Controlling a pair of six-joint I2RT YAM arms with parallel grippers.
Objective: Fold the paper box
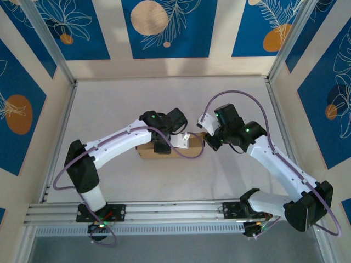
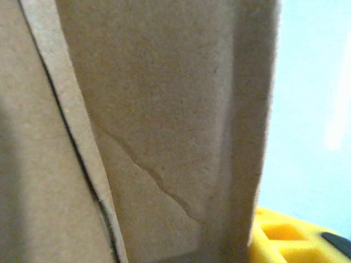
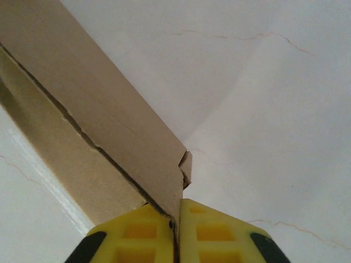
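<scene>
The paper box is plain brown cardboard lying in the middle of the table, partly under the left arm. My left gripper hangs over the box's top. In the left wrist view a creased box panel stands very close, and one yellow finger shows beside it at the lower right; whether the jaws grip the panel is hidden. My right gripper is at the box's right end. In the right wrist view its yellow fingers are shut on the edge of a box panel near its corner.
The white tabletop is bounded by metal frame posts left and right and a rail along the near edge. Blue patterned walls stand behind. Purple cables loop above both wrists.
</scene>
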